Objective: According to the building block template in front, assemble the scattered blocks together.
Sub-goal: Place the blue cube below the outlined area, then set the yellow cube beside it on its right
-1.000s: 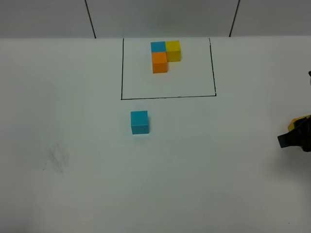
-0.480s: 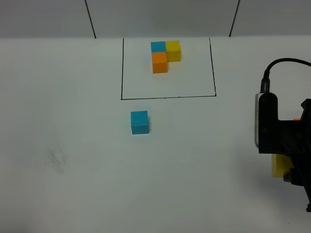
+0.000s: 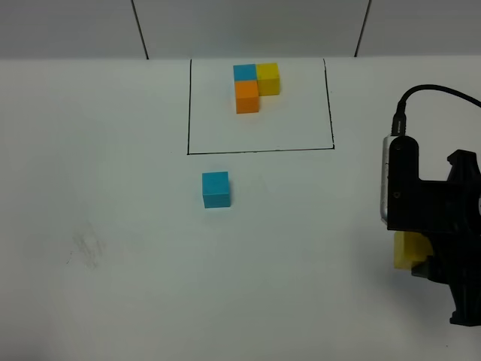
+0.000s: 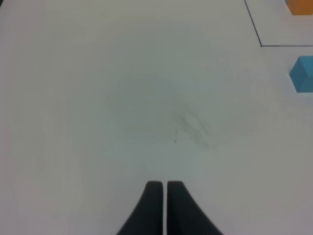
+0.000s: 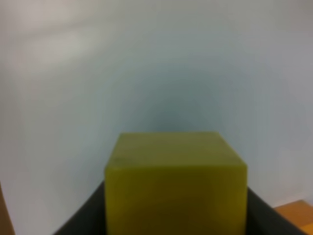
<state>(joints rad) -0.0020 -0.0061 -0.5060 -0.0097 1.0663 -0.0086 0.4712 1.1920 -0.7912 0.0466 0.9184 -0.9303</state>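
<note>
We find the yellow block (image 5: 175, 171) clamped in the right gripper (image 5: 175, 214), well apart from the building block template (image 3: 255, 86). The blue block (image 3: 216, 189) lies near the template's front line. The left gripper (image 4: 161, 188) is pinched closed and empty. Nothing is assembled yet.

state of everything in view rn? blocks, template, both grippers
left gripper: shut, empty
right gripper: shut on yellow block
yellow block: held between right gripper's fingers
blue block: loose on table, outside the template's frame
orange block: only a corner shows, beside right gripper
building block template: assembled L, untouched
</note>
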